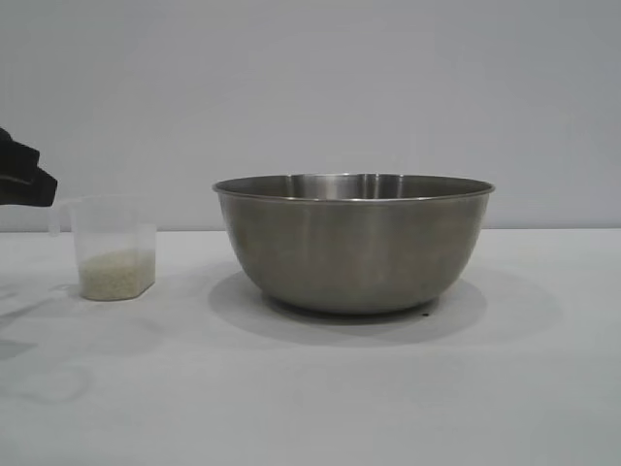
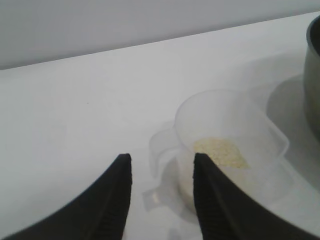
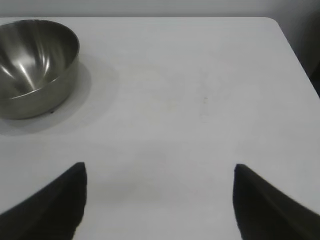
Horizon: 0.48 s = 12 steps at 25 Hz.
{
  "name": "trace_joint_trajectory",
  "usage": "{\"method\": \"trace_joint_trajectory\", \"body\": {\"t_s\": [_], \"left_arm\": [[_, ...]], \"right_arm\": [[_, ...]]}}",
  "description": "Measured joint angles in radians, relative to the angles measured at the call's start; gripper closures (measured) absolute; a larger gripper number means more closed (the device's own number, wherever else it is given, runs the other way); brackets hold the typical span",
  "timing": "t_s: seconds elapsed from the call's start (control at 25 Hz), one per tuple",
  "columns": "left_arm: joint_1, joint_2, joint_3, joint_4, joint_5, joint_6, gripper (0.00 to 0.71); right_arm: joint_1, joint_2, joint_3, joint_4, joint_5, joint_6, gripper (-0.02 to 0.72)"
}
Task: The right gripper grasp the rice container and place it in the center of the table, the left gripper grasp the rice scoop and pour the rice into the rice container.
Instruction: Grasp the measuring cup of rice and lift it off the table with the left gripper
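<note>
The rice container (image 1: 354, 248), a large steel bowl, stands near the middle of the white table (image 1: 310, 398); it also shows as the bowl (image 3: 35, 65) in the right wrist view. The rice scoop (image 1: 114, 248), a clear cup, stands upright to its left with rice (image 1: 116, 274) in its bottom. My left gripper (image 1: 44, 184) reaches in from the left edge at rim height. In its wrist view the left gripper (image 2: 161, 157) is open, and the scoop's loop handle (image 2: 161, 145) lies between the fingers with gaps on both sides. My right gripper (image 3: 160, 167) hangs wide open over bare table, away from the bowl.
A plain grey wall stands behind the table. The right wrist view shows the table's far edge and rounded corner (image 3: 272, 22). The bowl's side (image 2: 314, 75) is close beside the scoop (image 2: 230, 130).
</note>
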Motion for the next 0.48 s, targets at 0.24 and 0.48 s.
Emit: {"method": "trace_joint_trajectory", "body": {"t_s": [0.24, 0.48], "left_arm": [[0.0, 0.061, -0.022, -0.006, 0.0, 0.006, 0.445], [0.0, 0.085, -0.047, -0.008, -0.002, 0.01, 0.445]], "right_arm": [[0.0, 0.0, 0.0, 0.0, 0.0, 0.0, 0.138], [0.0, 0.0, 0.0, 0.0, 0.0, 0.0, 0.138]]}}
